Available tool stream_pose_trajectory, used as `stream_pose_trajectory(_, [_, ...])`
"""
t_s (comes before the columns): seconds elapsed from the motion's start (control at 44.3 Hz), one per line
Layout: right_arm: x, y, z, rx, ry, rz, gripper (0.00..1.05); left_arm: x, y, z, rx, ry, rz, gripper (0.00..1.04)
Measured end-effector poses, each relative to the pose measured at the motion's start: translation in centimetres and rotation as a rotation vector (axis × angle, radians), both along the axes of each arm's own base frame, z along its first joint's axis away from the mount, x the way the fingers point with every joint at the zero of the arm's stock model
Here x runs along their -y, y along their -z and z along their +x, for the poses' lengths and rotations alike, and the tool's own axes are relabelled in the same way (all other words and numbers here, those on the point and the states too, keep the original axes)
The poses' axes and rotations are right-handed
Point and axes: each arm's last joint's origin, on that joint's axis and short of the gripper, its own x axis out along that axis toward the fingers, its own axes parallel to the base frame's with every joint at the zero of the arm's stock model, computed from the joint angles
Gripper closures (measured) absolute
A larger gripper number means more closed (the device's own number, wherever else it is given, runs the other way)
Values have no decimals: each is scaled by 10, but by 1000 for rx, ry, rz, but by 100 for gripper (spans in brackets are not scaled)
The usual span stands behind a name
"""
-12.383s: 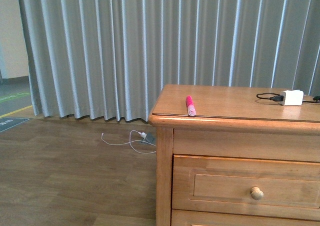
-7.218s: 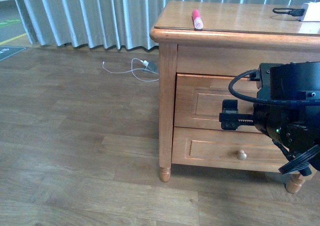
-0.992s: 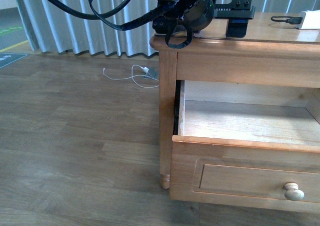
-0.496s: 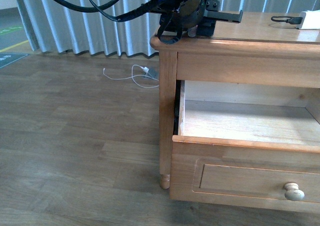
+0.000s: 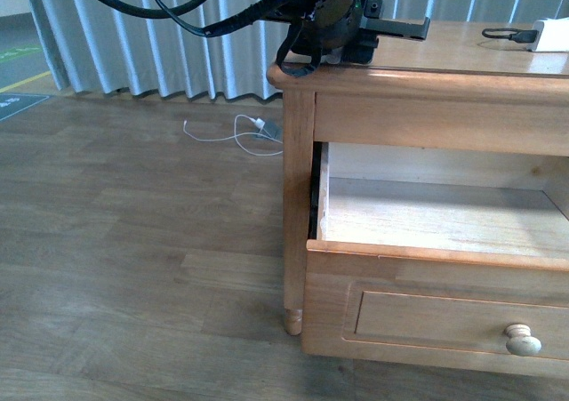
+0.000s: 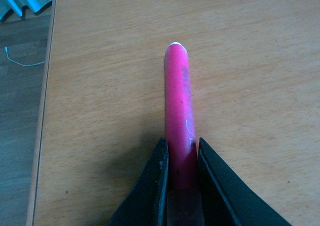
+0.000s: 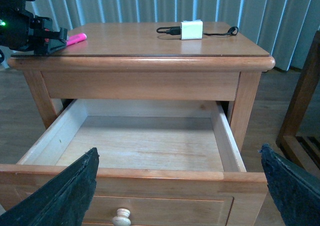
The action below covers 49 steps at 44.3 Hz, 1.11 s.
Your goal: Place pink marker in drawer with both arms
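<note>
"Where was the pink marker? From the front I couldn't find it."

"The black left arm hid it, up at twelve o'clock on the cabinet top. Its wrist camera showed the left gripper pinched nearly closed on one end, the marker lying flat on the wood."

"And the drawer?"

"Pulled out at four o'clock, with the white charger at two. Only its own wrist view caught the right gripper, spread wide before the drawer, holding nothing."

White charger block up top, black cable plugged in; grey curtain behind, white cord on the floor.
</note>
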Motion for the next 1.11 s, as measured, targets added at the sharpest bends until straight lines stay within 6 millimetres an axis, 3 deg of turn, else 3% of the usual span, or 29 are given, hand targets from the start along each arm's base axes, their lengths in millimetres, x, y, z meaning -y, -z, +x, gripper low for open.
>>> stream_pose_trajectory(0.248, [0,0,0,0,0,0,9,-4,1,-5,19,14,-18,90])
stream_pose_trajectory(0.564, [0,0,0,0,0,0,9,-7,-8,-30,65,112,-74,90])
stream_pose_trajectory(0.88, [0,0,0,0,0,0,9,14,-21,-63,86,338,-87,90])
stream_pose_trajectory(1.105, [0,0,0,0,0,0,9,38,-4,-87,64,547,-26,90])
